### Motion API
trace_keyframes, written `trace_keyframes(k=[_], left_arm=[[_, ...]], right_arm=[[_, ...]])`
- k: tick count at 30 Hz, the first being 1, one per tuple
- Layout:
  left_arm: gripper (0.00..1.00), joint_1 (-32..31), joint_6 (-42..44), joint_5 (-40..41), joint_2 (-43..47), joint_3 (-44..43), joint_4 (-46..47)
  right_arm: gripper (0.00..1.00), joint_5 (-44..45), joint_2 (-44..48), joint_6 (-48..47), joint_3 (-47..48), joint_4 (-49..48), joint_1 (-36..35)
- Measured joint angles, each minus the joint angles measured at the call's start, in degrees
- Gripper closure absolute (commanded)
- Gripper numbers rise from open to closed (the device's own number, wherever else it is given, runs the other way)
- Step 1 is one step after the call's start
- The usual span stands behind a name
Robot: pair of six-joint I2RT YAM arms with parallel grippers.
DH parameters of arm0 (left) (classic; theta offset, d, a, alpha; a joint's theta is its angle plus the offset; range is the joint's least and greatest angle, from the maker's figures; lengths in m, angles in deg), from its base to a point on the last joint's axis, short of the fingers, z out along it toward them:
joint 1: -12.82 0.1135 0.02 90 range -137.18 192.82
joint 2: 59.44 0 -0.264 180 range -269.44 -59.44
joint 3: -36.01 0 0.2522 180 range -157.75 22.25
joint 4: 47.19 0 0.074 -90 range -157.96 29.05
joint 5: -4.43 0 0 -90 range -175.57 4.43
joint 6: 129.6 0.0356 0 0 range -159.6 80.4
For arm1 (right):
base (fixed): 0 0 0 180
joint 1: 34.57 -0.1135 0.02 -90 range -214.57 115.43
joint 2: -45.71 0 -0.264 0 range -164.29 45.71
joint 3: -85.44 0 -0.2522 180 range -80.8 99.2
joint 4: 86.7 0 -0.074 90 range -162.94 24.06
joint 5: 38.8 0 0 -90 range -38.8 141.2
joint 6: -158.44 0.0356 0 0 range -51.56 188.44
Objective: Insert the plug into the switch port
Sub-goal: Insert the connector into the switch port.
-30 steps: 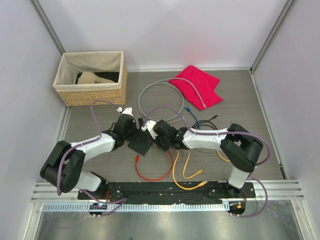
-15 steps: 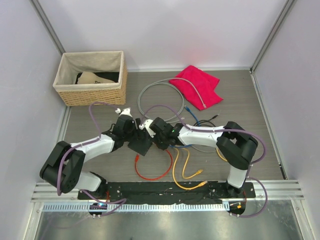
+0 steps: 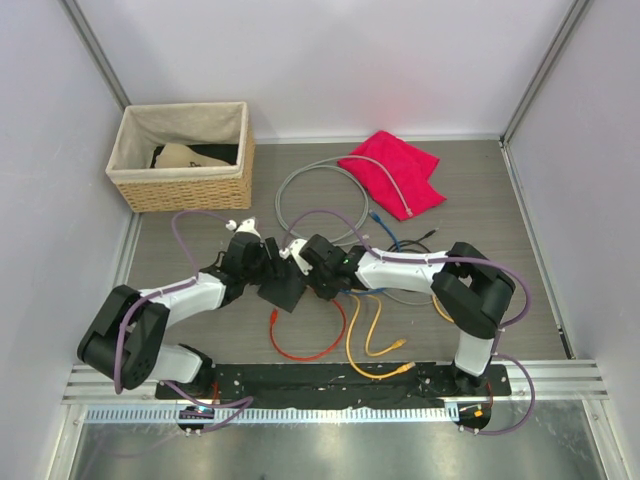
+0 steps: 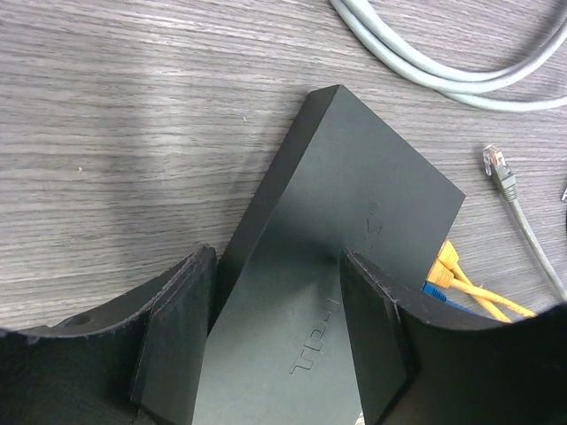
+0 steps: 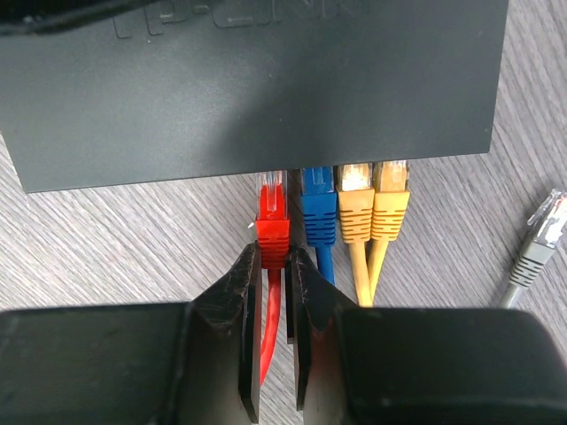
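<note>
The right gripper [image 5: 275,258] was clenched on the red plug [image 5: 273,217], whose tip met a port of the switch [image 3: 283,290]. The switch sat mid-table inside the left gripper [image 4: 276,266]; whether that one squeezed it could not be told.

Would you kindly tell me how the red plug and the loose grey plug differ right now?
The red plug sits at the port edge of the switch; the grey plug lies apart on the table. The right gripper pinches the red plug; nothing touches the grey plug. Both have clear tips.
</note>
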Motion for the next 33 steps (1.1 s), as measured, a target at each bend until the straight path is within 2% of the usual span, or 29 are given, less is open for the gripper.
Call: trace_keyframes(k=[12,18,27,31,33], left_arm=[[0.37,0.0,0.46,-0.59,-0.15,0.09,0.48],[0.36,0.15,0.68,-1.18,-0.44,-0.04,0.66],[0.34,0.42,1.95,-2.95,-1.16,-0.61,1.03],[0.29,0.76,3.06,-4.39,-1.6,-0.92,1.4],[0.21,0.79,3.45,-4.92,-1.75,-1.05,1.84]], right_arm=[[0.99,0.48,0.02,0.35,0.48,0.42,1.05],[0.99,-1.99,0.2,-0.09,0.39,0.04,1.16],[0.99,-2.78,0.66,-2.56,-2.47,-4.59,1.07],[0.99,-0.83,1.55,-3.67,-4.57,-8.0,0.83],[0.99,-0.04,2.05,-4.15,-5.66,-9.68,0.81]])
